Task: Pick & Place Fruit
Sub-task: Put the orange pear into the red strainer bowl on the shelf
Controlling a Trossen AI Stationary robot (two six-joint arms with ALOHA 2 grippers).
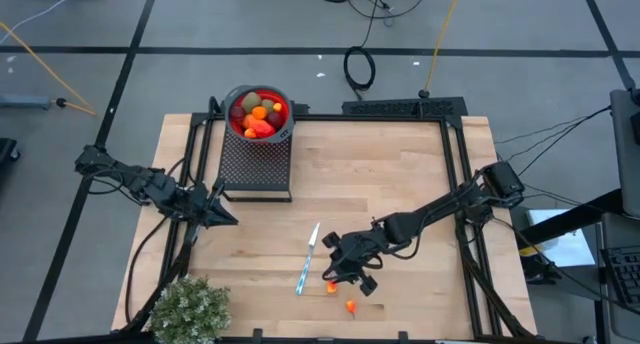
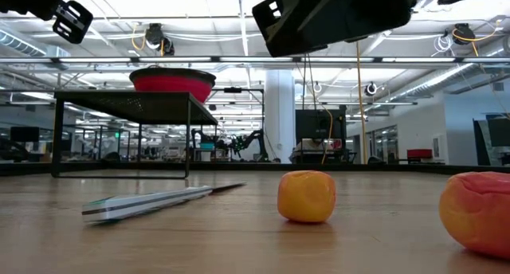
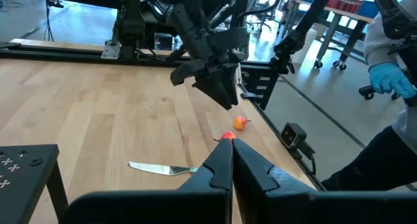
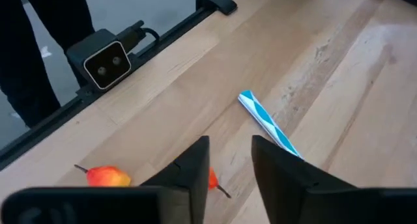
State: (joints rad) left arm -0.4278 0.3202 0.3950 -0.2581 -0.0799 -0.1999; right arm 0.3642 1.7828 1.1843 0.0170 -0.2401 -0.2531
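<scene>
High view: right claw [image 1: 345, 271] low over the table's [image 1: 400, 184] near middle, beside a knife [image 1: 307, 259], above a small orange fruit [image 1: 331, 285]; second fruit [image 1: 351, 306] just nearer the edge. Bowl [image 1: 260, 112] of fruit on a black stand [image 1: 255, 164]. Left claw [image 1: 222, 216] waiting near the stand.

Low view: two fruits resting on the wood, apart.

Left wrist view: left fingers pressed together, empty.

Right wrist view: right fingers [image 4: 189, 168] parted, empty, nearest fruit half hidden. Best centred over it before dropping and closing, clear of the knife.
</scene>
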